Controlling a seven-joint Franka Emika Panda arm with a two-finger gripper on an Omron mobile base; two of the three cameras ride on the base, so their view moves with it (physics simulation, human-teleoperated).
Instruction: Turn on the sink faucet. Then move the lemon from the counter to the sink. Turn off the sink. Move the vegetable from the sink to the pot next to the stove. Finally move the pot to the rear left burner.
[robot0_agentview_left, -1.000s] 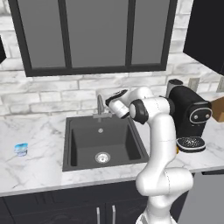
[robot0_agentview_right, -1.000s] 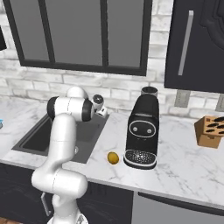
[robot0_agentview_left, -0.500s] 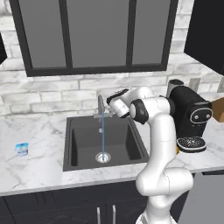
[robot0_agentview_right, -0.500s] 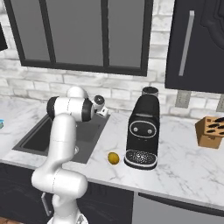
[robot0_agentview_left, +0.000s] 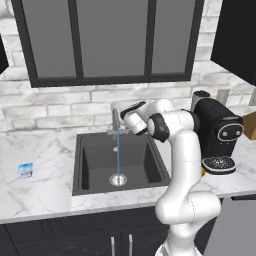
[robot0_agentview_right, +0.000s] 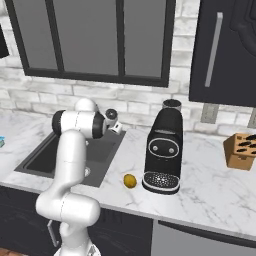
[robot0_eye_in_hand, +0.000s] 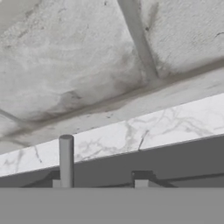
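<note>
Since a second ago a thin stream of water has begun to fall from the sink faucet (robot0_agentview_left: 116, 121) onto the drain ring; half a second ago it was already running. The arm has barely shifted.

In the left base view the gripper (robot0_agentview_left: 131, 119) sits at the faucet's head, just to its right, above the back edge of the sink (robot0_agentview_left: 87, 165). Whether the fingers are apart or together cannot be told from here. One blue-and-white cup (robot0_agentview_left: 25, 170) stands on the table (robot0_agentview_left: 35, 195) well left of the basin, and one black coffee machine (robot0_agentview_left: 220, 135) to the right.

In the right base view the gripper (robot0_agentview_right: 114, 123) hangs over the sink's (robot0_agentview_right: 37, 162) far right corner. The one lemon (robot0_agentview_right: 130, 181) lies on the table (robot0_agentview_right: 210, 190) in front, just beside the coffee machine's (robot0_agentview_right: 162, 150) base and right of the basin, so the next reach likely goes toward the robot and down. One knife block (robot0_agentview_right: 241, 151) stands far right.

In the hand view one faucet (robot0_eye_in_hand: 66, 159) post rises before the marble and brick wall; the fingers' state stays unclear.
</note>
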